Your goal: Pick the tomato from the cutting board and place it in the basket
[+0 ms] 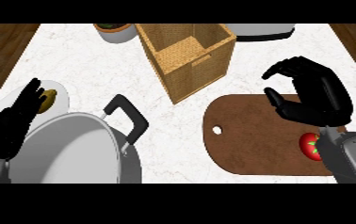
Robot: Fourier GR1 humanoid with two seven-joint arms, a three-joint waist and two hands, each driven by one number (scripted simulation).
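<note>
You have a big grey pot (66,148) with a black handle at the lower left of the tabletop (90,72), and a white plate (61,93) behind it carrying a yellowish item. A potted plant (115,30) and a white appliance (261,31) flank the wicker basket (186,60) at the back. Your left hand (21,117) rests open at the left edge. Your right hand (313,96) hovers over the brown cutting board (257,133), fingers curved but holding nothing. The tomato (311,146) sits near the board's right end, partly behind your right forearm, green stem facing right.
</note>
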